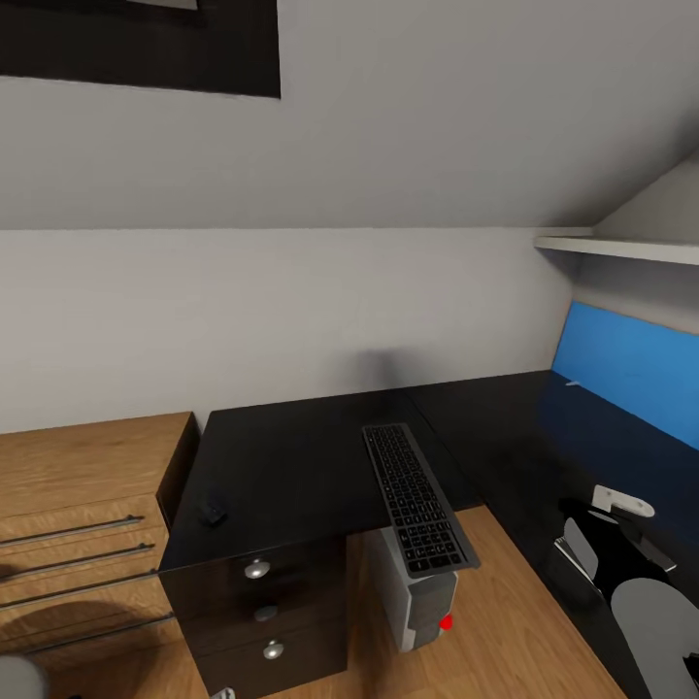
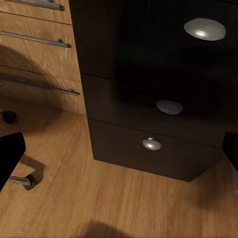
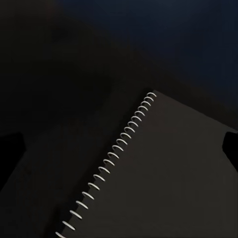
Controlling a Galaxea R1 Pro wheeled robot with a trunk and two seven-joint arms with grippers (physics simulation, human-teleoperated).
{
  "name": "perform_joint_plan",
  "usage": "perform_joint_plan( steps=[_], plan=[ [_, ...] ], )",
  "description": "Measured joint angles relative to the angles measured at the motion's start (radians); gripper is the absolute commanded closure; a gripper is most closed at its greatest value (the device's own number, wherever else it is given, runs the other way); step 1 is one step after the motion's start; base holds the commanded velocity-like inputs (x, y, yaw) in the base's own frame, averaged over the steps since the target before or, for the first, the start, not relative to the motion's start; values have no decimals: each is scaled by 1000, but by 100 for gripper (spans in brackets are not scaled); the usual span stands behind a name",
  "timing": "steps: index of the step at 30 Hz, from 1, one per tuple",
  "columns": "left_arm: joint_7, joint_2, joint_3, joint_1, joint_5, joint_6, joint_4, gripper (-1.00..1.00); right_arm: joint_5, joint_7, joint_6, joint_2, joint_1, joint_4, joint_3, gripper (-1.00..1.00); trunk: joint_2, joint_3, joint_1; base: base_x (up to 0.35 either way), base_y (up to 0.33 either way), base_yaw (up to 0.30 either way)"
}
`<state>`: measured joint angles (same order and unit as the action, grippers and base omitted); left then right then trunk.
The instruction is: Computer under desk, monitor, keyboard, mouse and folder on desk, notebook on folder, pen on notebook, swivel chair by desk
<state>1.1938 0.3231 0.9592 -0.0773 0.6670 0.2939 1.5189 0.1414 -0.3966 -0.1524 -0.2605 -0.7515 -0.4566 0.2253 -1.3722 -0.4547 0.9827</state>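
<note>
Grey sloping walls close in a corner where the L-shaped glossy black worktop [image 1: 291, 456] runs along two sides, with a light wooden chest of drawers [image 1: 78, 505] just beside its left end and wood flooring below. Against the right wall a bright-blue panel [image 1: 631, 364] stands behind the worktop; whether it is the folder I cannot tell.

On the worktop the keyboard [image 1: 416, 495] lies at an angle with its near end overhanging the edge, so it likely wants pushing back. Under that overhang the computer [image 1: 417, 597] stands on the floor, where the task wants it. The mouse [image 1: 212, 511] sits well apart from the keyboard, near the left front corner above the black drawers [image 2: 158, 104].

At the lower right of the head view the right arm reaches over the worktop, its claw [image 1: 621, 529] pointing down; its wrist view looks onto a spiral-bound notebook [image 3: 163, 178] in deep shadow, with dark fingertips [image 3: 10, 148] at the frame edges, which I read as spread and holding nothing. The left claw hangs low facing the drawers, fingertips [image 2: 11, 156] likewise wide apart.
</note>
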Motion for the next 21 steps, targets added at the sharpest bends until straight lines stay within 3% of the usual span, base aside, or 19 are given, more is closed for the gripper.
perform_joint_plan(
  steps=[6, 21],
  plan=[
    [1, -1, 1, 0, -2, 0, 0, -100, -1, -1, -1, -1, 0, 0, 0, -100, 0, 0, 0, 1, 0, 0],
    [3, -2, 1, 0, -3, 1, 0, -100, -1, -2, -3, -9, 0, 0, 0, -100, -105, -47, 57, 0, 0, 0]
  ],
)
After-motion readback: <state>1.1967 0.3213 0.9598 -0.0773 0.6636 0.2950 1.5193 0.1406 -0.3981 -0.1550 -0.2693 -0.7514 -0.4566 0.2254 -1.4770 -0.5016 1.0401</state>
